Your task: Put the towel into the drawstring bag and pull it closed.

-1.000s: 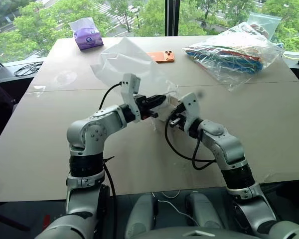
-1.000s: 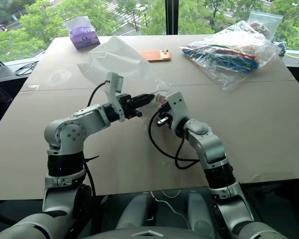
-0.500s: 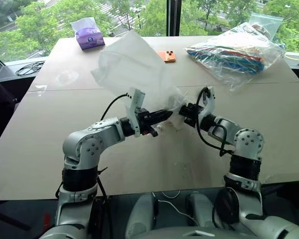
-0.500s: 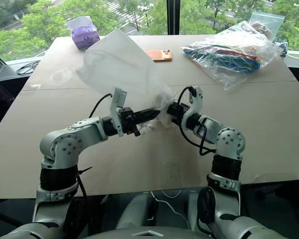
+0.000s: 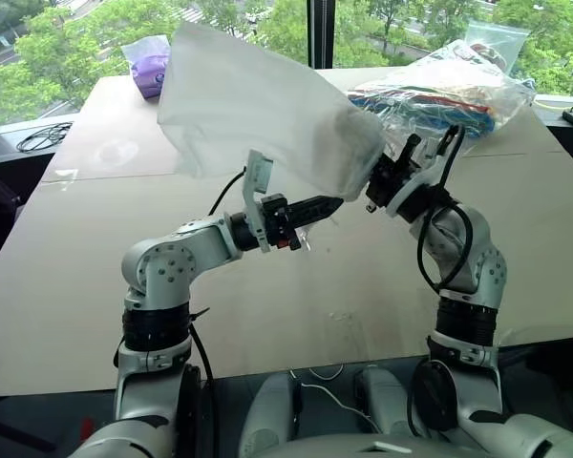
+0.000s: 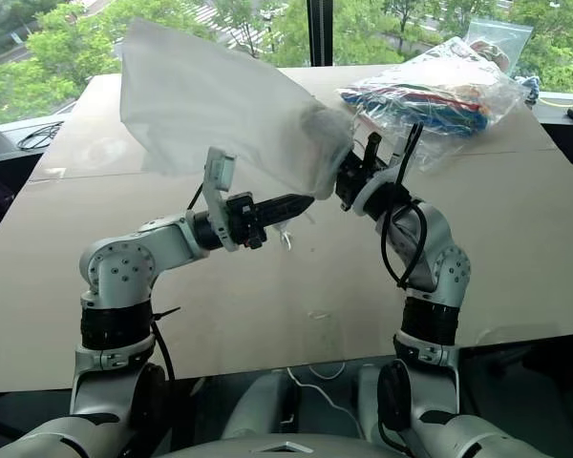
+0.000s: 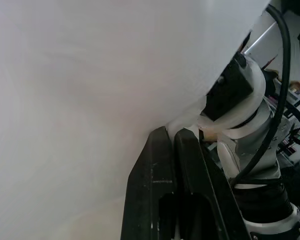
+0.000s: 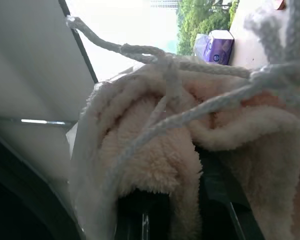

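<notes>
The white drawstring bag [image 5: 258, 110] hangs in the air above the table, stretched up and to the left from both grippers. A darker lump shows through its lower right corner. My left gripper [image 5: 332, 203] points right and is shut on the bag's crumpled edge [image 7: 186, 125]. My right gripper [image 5: 374, 189] meets it from the right at the same corner. In the right wrist view the fluffy cream towel [image 8: 155, 160] bulges over that gripper's shut fingers, wrapped by the bag's thin rim, with white cords [image 8: 135, 50] strung across it.
A clear plastic bag of colourful items [image 5: 449, 95] lies at the back right of the beige table [image 5: 267, 305]. A purple tissue pack [image 5: 143, 65] sits at the back left. Black cable [image 5: 38, 138] lies off the left edge.
Both grippers rose off the table and the bag swung up with them. The right wrist rolled over and lifted most. The bag now covers the orange phone behind it.
</notes>
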